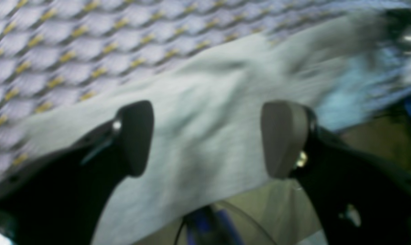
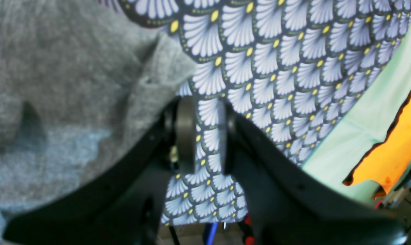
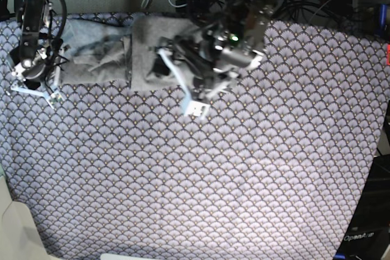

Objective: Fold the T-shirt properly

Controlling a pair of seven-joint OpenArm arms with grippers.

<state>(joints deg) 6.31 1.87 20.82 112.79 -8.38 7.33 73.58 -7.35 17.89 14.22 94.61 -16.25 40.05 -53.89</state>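
While the T-shirt lies partly folded along the far edge of the table, toward the left of the base view, its light heather-grey cloth forms a rumpled band with one squarer folded panel at its right end. Above that panel hangs the left gripper, its two dark pads spread wide apart with only grey fabric showing between them and nothing pinched; the left wrist view is blurred, so finer folds cannot be made out. Beside the opposite end of the garment stands the right gripper, its jaws drawn near to one another with a narrow strip of patterned cloth visible in the gap; whether they clamp anything cannot be told, though a grey edge of the shirt lies just against the left-hand finger. Beneath everything spreads the purple fan-patterned tablecloth, dotted with yellow. At the table's margin in the right wrist view, a pale green sheet and an orange cloth appear.
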